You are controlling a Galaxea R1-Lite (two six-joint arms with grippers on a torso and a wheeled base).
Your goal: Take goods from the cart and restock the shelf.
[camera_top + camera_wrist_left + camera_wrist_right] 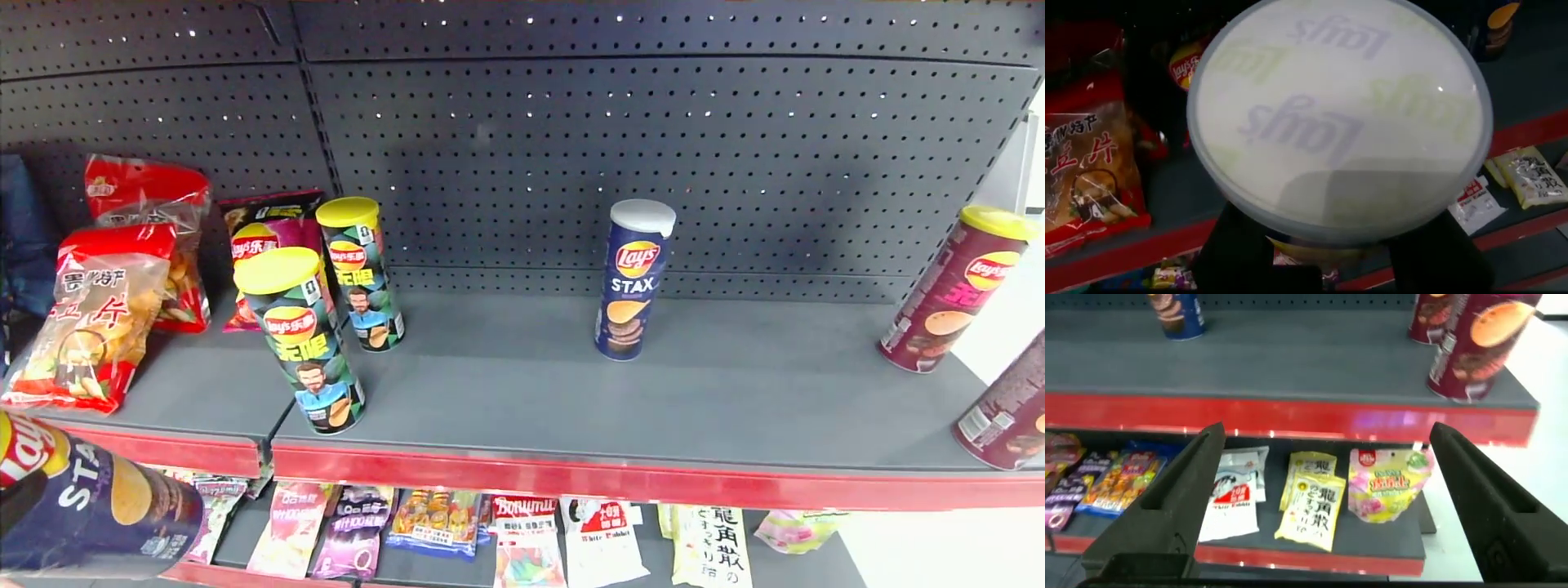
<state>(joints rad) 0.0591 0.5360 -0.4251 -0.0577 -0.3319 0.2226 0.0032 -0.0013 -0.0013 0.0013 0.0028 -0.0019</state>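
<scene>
Item: blue can [98, 506], lower left of the head view, lying tilted, below the shelf [522, 400] edge.
Holder: left gripper [1331, 253], clamped around the can's body.
Right gripper [1327, 433]: spread wide, empty.
Hazards, likely: can clipping the red lip [571, 478] on the way up; toppling the green can [302, 343] at the front edge; landing tilted and rolling off.
</scene>
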